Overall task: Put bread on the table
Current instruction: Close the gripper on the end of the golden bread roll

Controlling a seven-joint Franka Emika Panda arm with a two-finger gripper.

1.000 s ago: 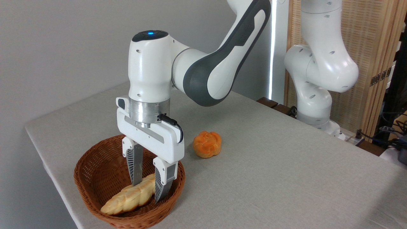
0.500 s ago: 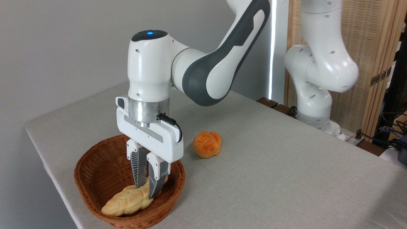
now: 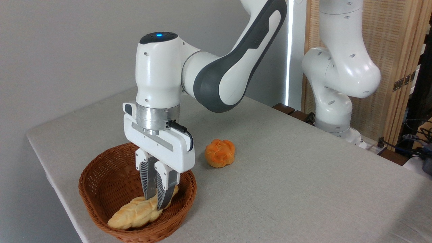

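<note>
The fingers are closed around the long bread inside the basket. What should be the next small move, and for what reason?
Probably a slow, straight lift. The gripper is shut on the bread near its right end, while the loaf lies low in the basket, below the rim. Raising it above the rim first should let it reach the table without catching the wicker.

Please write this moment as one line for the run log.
phase: grasp | tool: shut on bread | bread: in basket | bun: on table
</note>
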